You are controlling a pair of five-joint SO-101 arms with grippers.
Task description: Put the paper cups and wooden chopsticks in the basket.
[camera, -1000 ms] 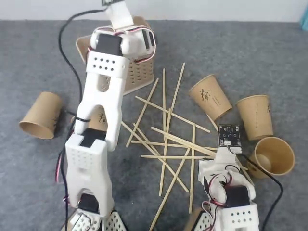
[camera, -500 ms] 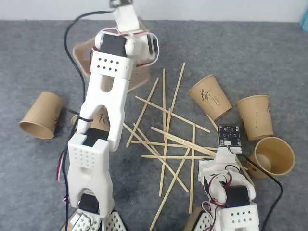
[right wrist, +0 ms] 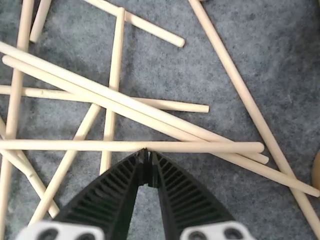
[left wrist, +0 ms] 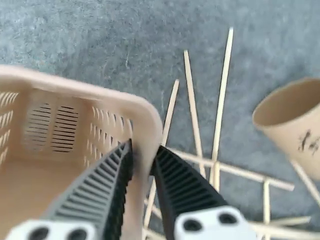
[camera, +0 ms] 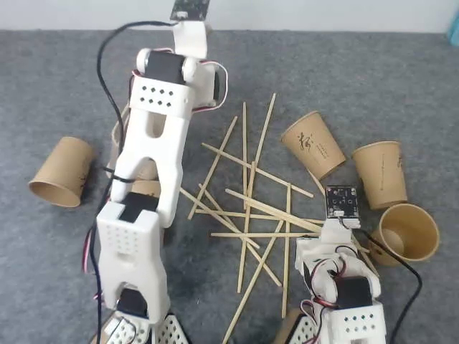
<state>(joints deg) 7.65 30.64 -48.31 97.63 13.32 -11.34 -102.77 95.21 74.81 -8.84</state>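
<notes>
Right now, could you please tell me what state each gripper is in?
Left gripper: closed on the basket wall.
Right gripper: closed, holding nothing, over the chopsticks.

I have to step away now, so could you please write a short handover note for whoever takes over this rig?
Left gripper: shut on the basket rim, one finger inside, one outside.
Right gripper: shut, empty, low over the chopsticks.
Things: chopsticks scattered mid-table; one paper cup lies on its side left of the left arm; three more cups lie by the right arm.
Done: nothing; the part of the basket's inside that shows is empty.
Left: all cups and chopsticks go in.
</notes>
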